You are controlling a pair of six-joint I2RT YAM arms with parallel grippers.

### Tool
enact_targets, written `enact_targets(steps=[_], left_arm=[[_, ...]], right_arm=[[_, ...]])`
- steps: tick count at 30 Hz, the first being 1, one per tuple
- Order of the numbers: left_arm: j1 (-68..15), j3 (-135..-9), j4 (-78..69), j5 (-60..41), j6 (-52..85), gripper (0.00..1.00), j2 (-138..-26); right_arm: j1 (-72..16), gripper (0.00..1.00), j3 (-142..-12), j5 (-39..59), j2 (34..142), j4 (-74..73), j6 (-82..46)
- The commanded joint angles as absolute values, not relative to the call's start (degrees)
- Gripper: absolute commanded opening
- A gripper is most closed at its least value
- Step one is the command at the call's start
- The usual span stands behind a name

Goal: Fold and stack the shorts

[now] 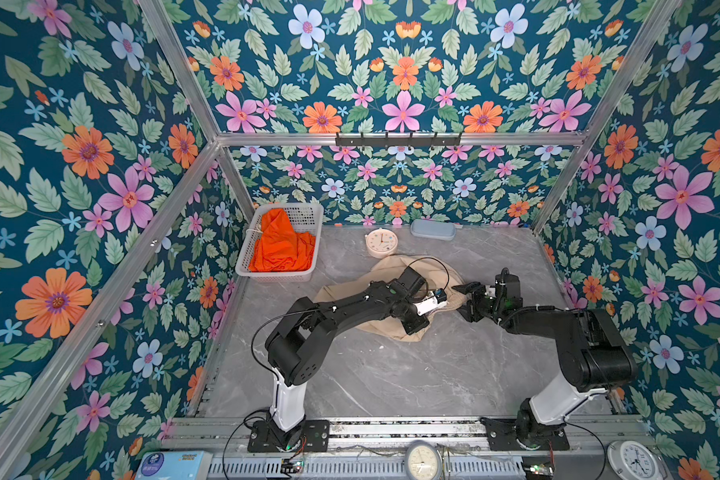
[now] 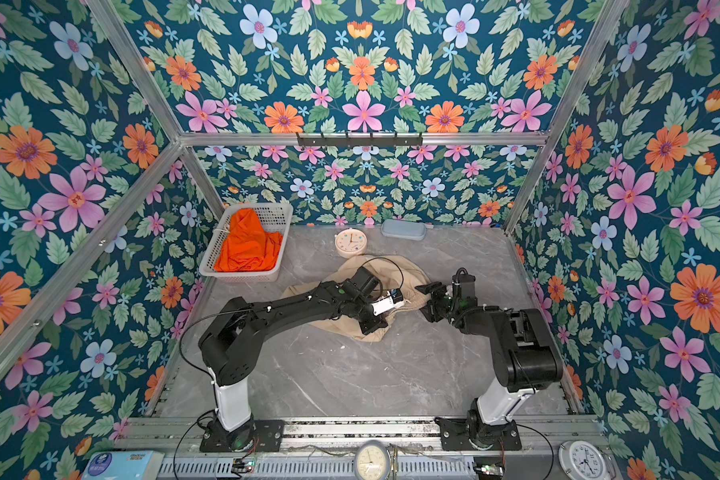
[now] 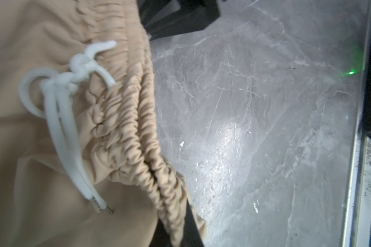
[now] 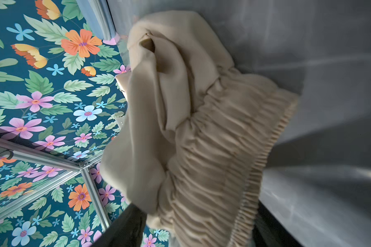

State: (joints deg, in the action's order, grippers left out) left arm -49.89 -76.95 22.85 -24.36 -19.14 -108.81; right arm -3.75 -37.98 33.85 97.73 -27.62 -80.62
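The beige shorts [image 1: 395, 266] [image 2: 408, 270] lie crumpled mid-table. My left gripper [image 1: 415, 329] [image 2: 371, 328] [image 3: 176, 233] is shut on their gathered waistband [image 3: 133, 119], close to the knotted white drawstring [image 3: 73, 85]. My right gripper [image 1: 463, 301] [image 2: 425, 299] [image 4: 193, 231] stands open at the shorts' right edge. Another stretch of the waistband [image 4: 223, 160] hangs between its spread fingers. The orange shorts [image 1: 281, 245] [image 2: 248, 245] are bunched in the white basket [image 1: 275, 276] [image 2: 238, 274] at the back left.
A round cream clock [image 1: 381, 243] lies just behind the beige shorts, and a blue-grey case [image 1: 432, 229] sits by the back wall. A black hook rack [image 1: 398, 139] hangs on the rear rail. Two clocks [image 1: 422, 459] [image 1: 634, 459] and a blue box [image 1: 175, 463] line the front edge.
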Motion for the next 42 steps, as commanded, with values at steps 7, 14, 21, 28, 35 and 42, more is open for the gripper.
enact_targets(steps=[7,14,21,28,35,42], left_arm=[[-50.79,-76.83,23.47,-26.93,-20.45,0.05,-107.78],[-51.46,-76.82,20.47,-25.73,-16.96,0.05,-108.02],[-52.38,-78.81,20.12,-25.32,-15.18,0.07,-107.29],[-53.25,-83.08,22.55,-23.34,-17.66,0.09,-106.37],[-56.83,-92.62,24.24,-24.51,-19.76,0.11,-113.09],[-60.19,-98.74,15.72,-28.66,-12.74,0.41,-123.34]], right_arm=[[-0.72,0.63,-42.91,29.27,104.16,-38.94,-78.89],[-0.03,0.39,-44.76,31.44,106.08,-44.52,-80.77],[-0.11,0.06,-50.50,32.18,97.65,-30.11,-70.03],[-0.70,0.00,-66.90,33.25,91.24,-9.75,-54.98],[0.30,0.00,-77.54,36.49,98.63,0.67,-48.33],[5.04,0.10,-78.48,32.15,104.90,10.41,-39.18]])
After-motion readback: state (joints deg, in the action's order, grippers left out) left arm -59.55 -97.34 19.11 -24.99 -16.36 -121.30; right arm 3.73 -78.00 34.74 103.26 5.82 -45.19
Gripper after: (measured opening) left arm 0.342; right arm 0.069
